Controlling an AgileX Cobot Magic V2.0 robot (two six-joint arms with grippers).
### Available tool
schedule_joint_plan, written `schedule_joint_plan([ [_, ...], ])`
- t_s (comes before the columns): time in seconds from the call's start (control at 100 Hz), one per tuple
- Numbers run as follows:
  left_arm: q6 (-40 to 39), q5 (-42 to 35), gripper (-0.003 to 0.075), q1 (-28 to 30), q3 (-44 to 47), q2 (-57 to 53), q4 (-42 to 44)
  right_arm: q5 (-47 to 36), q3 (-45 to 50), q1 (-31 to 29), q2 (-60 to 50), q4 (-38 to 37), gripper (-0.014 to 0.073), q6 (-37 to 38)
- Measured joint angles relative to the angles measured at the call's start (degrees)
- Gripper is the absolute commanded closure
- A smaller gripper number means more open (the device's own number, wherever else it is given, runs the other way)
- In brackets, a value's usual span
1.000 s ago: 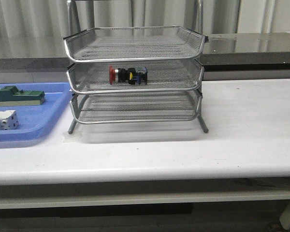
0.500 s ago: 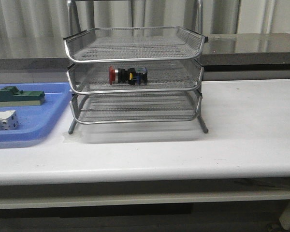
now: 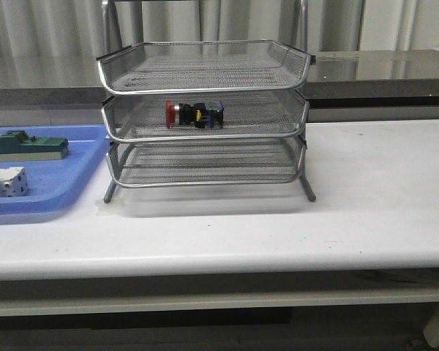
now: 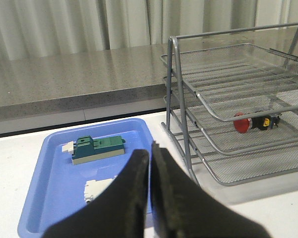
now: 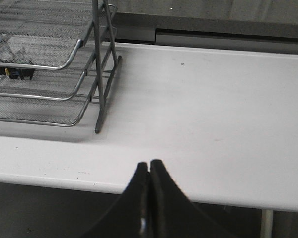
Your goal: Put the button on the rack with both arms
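Button (image 3: 194,114) on side, rack (image 3: 203,117) middle tier.

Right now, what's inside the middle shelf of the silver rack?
The red-headed button lies on its side in the middle tier of the rack, left of centre. Nothing else shows through the mesh there, and the tiers above and below look empty.

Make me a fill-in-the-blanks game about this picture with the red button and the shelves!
1. The button lies in the ___ tier of the rack.
2. The button's head is the colour ___.
3. The green block sits in a ___ tray.
4. Both the left gripper and the right gripper are ___.

Missing words: middle; red; blue; shut
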Motion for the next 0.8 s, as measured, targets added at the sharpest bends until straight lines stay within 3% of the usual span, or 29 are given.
schedule_joint_plan([
  [0.57,0.0,0.0,0.0716,0.0,0.0,0.0,0.0,-0.1,0.1,0.0,-1.1,0.0,0.0660,0.0],
  [0.8,0.0,0.0,0.0716,0.0,0.0,0.0,0.0,-4.3,6.8,-0.8,-7.8,-0.3,0.0660,0.0],
])
